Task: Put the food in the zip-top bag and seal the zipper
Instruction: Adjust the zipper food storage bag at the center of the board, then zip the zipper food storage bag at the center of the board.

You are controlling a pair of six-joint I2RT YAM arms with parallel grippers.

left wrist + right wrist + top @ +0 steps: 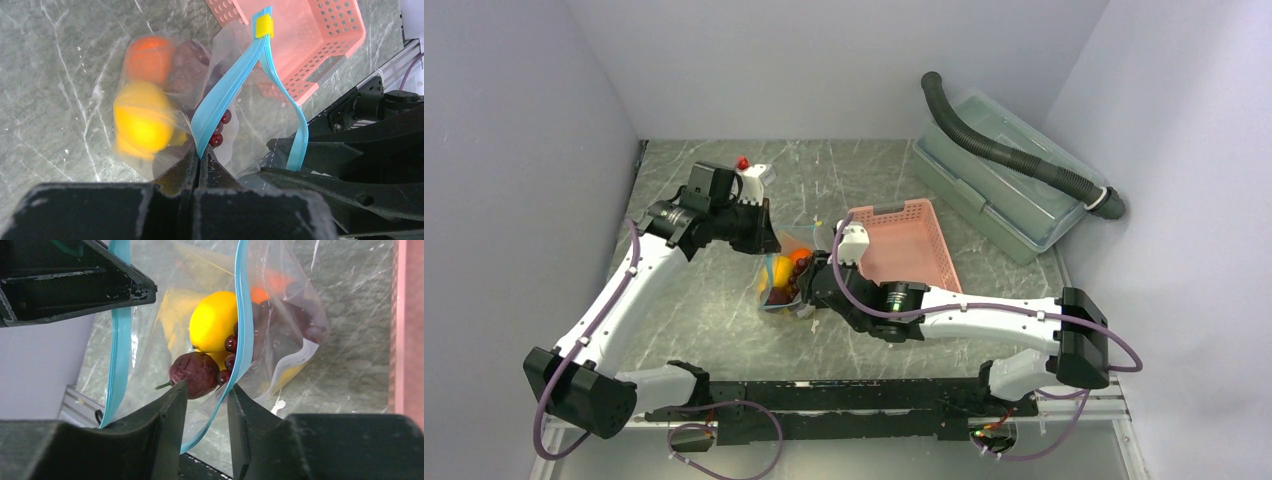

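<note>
The clear zip-top bag (782,272) hangs between both grippers above the table, mouth partly open. Inside are a yellow fruit (214,320), an orange (147,57), dark grapes (230,352) and a dark reddish-brown fruit (195,374). My left gripper (200,156) is shut on the middle of one side of the blue-teal zipper strip (225,90); it also shows in the top view (762,238). A yellow slider tab (264,26) sits at the strip's far end. My right gripper (207,387) is open, with the near strip (242,330) passing loosely between its fingers; it also shows in the top view (807,290).
A pink slotted basket (904,245) stands just right of the bag, close behind the right wrist. A large clear lidded box (994,185) with a dark corrugated hose (1014,155) across it is at the back right. Walls close in on three sides.
</note>
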